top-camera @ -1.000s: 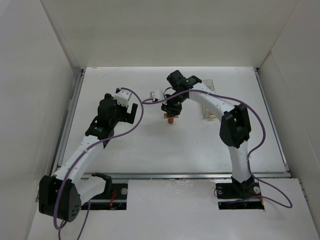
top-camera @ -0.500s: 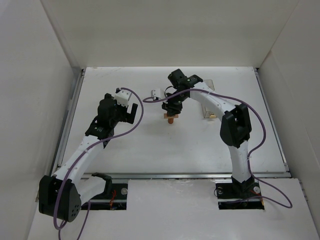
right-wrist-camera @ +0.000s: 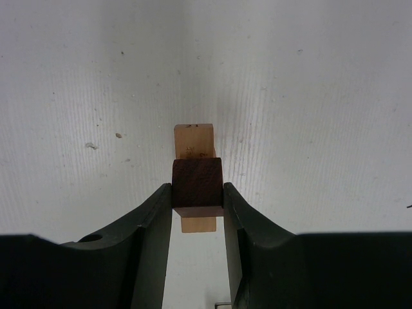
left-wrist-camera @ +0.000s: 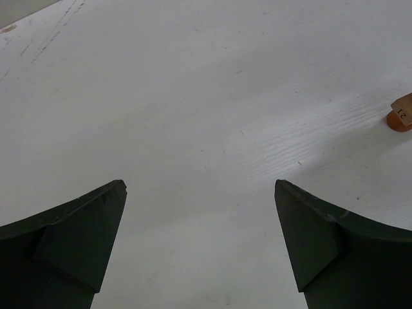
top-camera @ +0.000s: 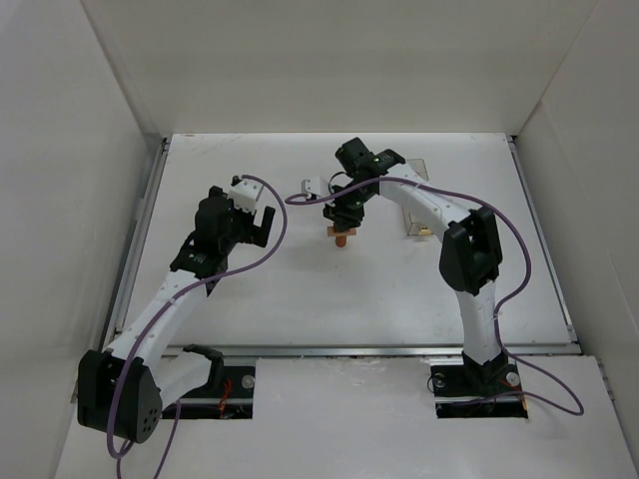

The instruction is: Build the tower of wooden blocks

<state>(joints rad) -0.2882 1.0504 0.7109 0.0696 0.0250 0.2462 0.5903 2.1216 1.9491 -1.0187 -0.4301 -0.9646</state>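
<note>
Nothing has visibly moved in the last half second. The dark block (right-wrist-camera: 197, 182) sits over the tan bar (right-wrist-camera: 194, 140), which rests on the orange round (left-wrist-camera: 399, 121), mid-worktop toward the far edge. The right gripper (right-wrist-camera: 197, 191) pinches the dark block's sides. The left gripper (left-wrist-camera: 199, 187) hangs wide open and empty, nearer the left edge.

Top external: high above near edge, looks down, far, sees whole tabletop (top-camera: 300, 309). Left wrist: low, close, faces obliquely over tabletop. Right wrist: very close, faces straight down. All three share wood block tower (top-camera: 340, 237).
</note>
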